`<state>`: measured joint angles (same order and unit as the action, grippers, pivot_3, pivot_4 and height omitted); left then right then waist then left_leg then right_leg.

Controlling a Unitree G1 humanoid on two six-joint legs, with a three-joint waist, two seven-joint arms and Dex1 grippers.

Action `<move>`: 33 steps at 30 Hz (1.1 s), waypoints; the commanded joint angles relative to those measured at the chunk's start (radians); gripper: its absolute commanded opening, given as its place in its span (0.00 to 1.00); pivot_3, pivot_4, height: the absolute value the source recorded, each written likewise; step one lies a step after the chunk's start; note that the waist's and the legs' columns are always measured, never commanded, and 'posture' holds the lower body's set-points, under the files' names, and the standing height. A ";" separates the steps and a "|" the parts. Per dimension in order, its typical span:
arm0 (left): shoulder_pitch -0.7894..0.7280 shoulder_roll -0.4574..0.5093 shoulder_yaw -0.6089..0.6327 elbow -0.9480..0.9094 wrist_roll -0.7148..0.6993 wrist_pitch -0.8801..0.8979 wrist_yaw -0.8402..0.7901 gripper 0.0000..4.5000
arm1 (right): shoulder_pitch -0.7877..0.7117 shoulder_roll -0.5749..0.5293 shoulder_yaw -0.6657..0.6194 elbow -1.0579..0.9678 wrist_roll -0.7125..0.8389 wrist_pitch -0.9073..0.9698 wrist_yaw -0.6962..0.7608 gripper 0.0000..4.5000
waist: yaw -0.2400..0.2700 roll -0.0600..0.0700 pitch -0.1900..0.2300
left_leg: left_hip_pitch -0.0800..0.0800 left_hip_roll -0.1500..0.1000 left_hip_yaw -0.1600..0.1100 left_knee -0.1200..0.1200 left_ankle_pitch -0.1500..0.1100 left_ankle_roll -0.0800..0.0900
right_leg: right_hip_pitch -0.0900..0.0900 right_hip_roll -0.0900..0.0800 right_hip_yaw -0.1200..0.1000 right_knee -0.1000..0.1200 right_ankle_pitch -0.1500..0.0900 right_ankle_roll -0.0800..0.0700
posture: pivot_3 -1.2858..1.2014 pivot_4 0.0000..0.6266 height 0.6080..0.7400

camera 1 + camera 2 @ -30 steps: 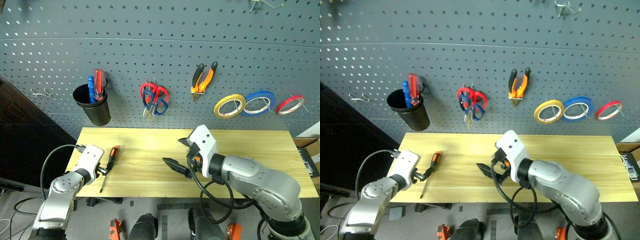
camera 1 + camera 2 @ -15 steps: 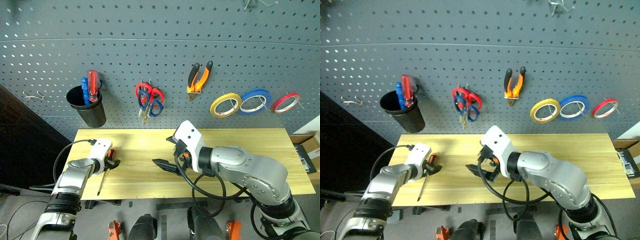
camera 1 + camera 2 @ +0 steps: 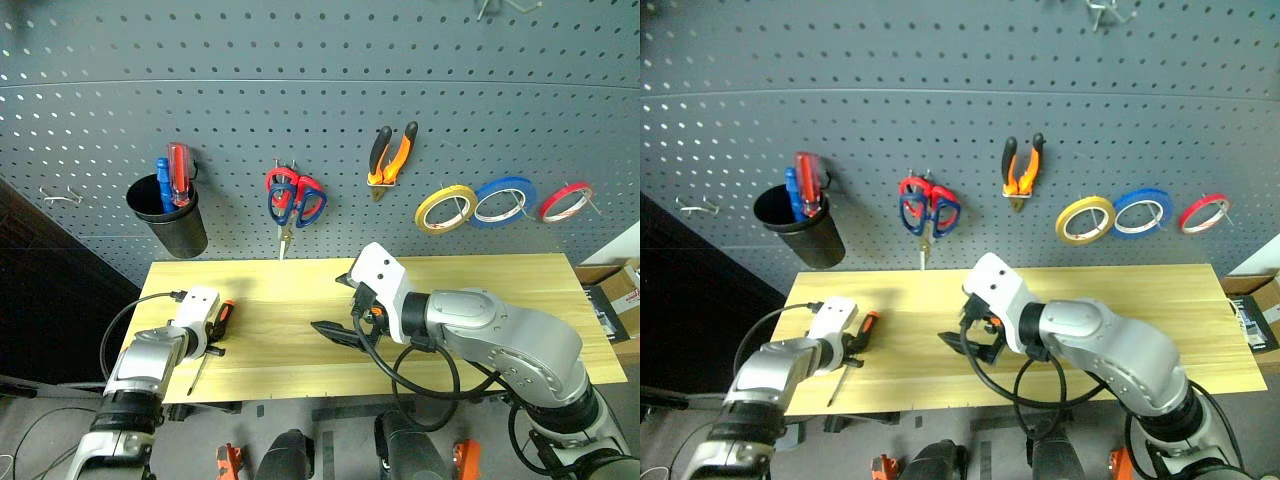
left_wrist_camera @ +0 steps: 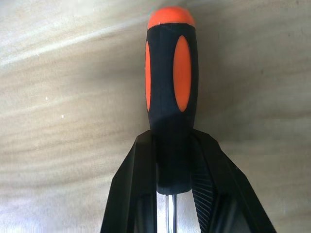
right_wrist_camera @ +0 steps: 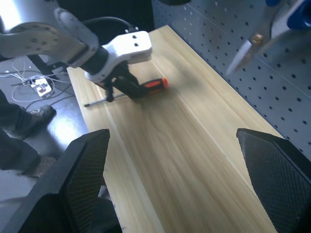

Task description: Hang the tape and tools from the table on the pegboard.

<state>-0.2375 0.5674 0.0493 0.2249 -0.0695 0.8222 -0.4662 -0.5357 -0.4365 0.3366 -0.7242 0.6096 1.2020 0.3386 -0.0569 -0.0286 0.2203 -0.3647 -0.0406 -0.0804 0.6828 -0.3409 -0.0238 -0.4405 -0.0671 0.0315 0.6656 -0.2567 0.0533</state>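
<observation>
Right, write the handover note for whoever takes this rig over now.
Left tool: shut on the screwdriver, gripping the lower end of its handle; the screwdriver lies on the table near its left end.
Right tool: open, holding nothing, above the middle of the table.
Done: yellow tape, pliers and red- and blue-handled scissors hang on the pegboard.
Left: lift the screwdriver and put it on the pegboard, probably with the other screwdrivers in the black cup.
</observation>
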 commanded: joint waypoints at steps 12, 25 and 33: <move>0.322 -0.136 0.154 -0.468 -0.042 -0.304 0.137 0.13 | 0.113 -0.086 -0.139 -0.108 -0.030 -0.325 0.150 1.00 | 0.030 -0.001 -0.001 | -0.001 0.000 0.000 0.000 0.000 0.000 | 0.000 -0.002 0.000 -0.003 0.000 0.000 | 0.52 0.32 1.00; 0.249 -0.187 0.134 -0.708 0.019 -0.617 0.203 0.13 | 0.027 -0.150 -0.237 -0.023 0.018 -0.416 0.298 1.00 | 0.052 -0.004 -0.016 | -0.001 0.000 -0.001 0.000 0.000 0.000 | 0.002 -0.004 -0.010 -0.002 0.000 0.000 | 0.55 0.23 1.00; -0.077 -0.233 0.149 -0.753 -0.025 -0.498 0.294 0.13 | -0.031 -0.183 -0.249 0.064 -0.007 -0.477 0.358 1.00 | 0.081 -0.010 -0.044 | -0.001 -0.001 0.000 0.003 0.000 0.000 | 0.003 -0.003 -0.017 -0.001 0.001 -0.002 | 0.56 0.16 1.00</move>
<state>-0.2867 0.3430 0.1940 -0.4645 -0.0780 0.3096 -0.1885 -0.5459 -0.6123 0.1142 -0.6525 0.6090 0.7550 0.6810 0.0243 -0.0388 0.1759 -0.3657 -0.0418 -0.0808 0.6855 -0.3408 -0.0241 -0.4378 -0.0703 0.0148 0.6642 -0.2554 0.0517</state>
